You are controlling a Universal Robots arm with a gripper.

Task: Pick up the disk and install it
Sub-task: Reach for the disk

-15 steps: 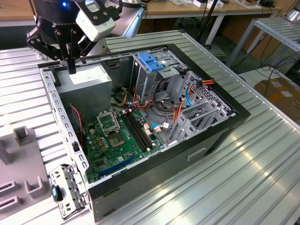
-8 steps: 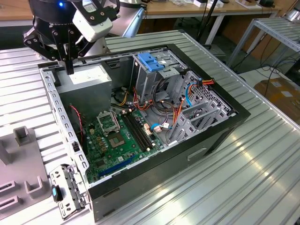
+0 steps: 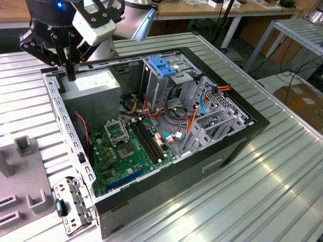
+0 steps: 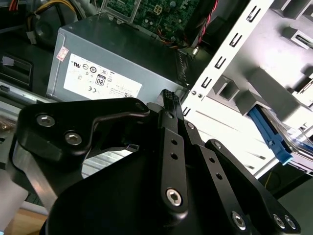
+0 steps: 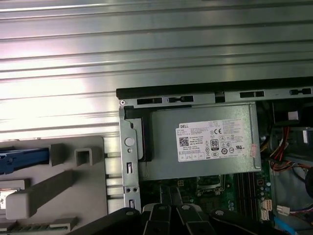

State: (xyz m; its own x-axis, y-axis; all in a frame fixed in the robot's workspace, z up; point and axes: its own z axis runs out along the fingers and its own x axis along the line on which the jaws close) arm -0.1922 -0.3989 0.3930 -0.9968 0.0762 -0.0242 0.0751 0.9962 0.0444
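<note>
claw, exterior view: claw fingers pressed together, nothing between them, over the PC case's far corner at the exterior view's left, above the power supply
disk, second wrist view: disk sits in the grey fixture outside the case, well apart from the claw (mostly cut off at frame edge)
disk, first wrist view: disk cut off, blue rail end visible, label unreadable

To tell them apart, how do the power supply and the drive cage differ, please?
The power supply is a closed, labelled grey box; the drive cage is an open frame topped by a blue latch. The power supply lies near the gripper; the drive cage stands apart. Both sit in the case.
</note>
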